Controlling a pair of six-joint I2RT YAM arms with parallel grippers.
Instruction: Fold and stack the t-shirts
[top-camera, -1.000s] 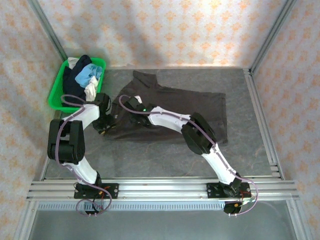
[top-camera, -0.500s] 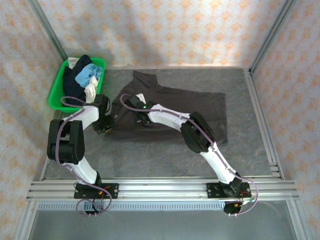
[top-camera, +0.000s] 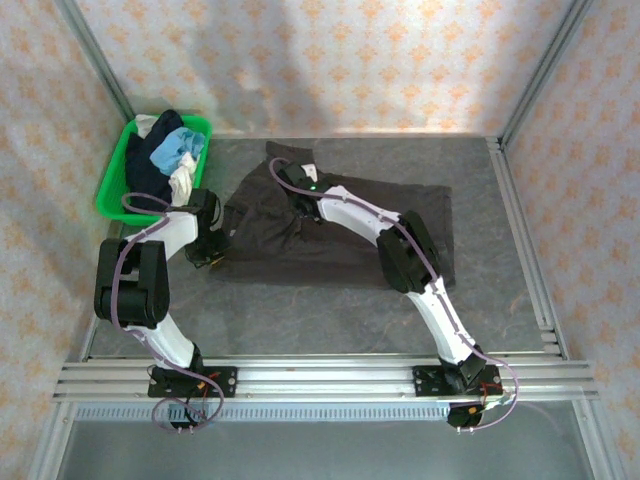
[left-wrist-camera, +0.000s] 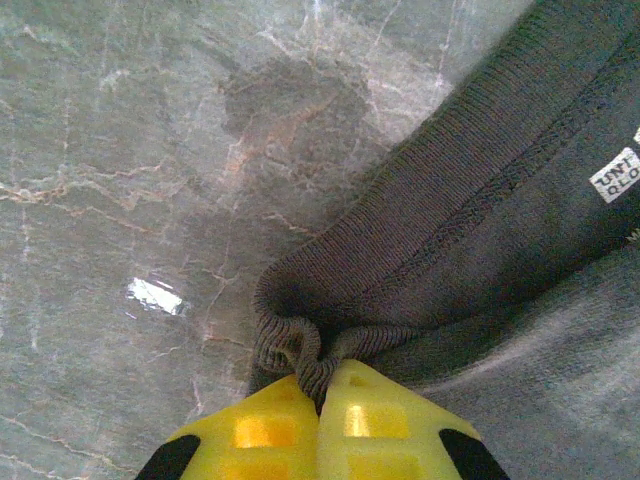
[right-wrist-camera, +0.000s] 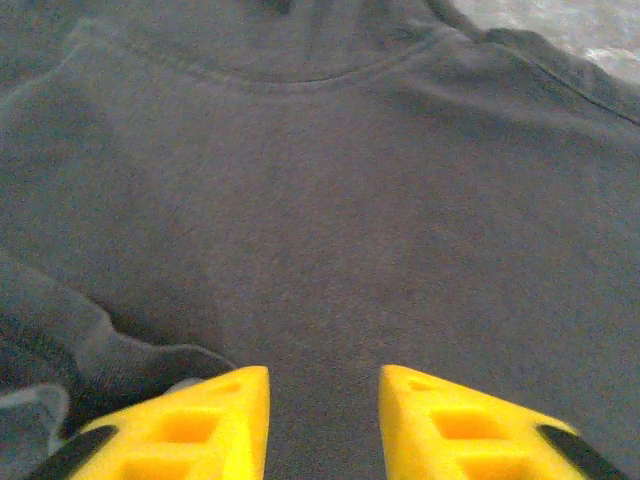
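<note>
The left gripper (left-wrist-camera: 320, 388) has its 2 yellow fingers pinched together on a bunched ribbed edge of the dark t-shirt (left-wrist-camera: 520, 230), low over the grey marbled table (left-wrist-camera: 120, 150). The right gripper (right-wrist-camera: 325, 385) hangs above the shirt's chest, below the neckline, its fingers moderately apart and gripping nothing. The shirt lies spread mid-table. The other t-shirts (top-camera: 165, 155) are heaped in the green basket (top-camera: 112, 192) at the far-left corner, beside patterned walls (top-camera: 330, 60). Since 1 second ago, the right arm has swung to the right and toward the shirt's far edge.
</note>
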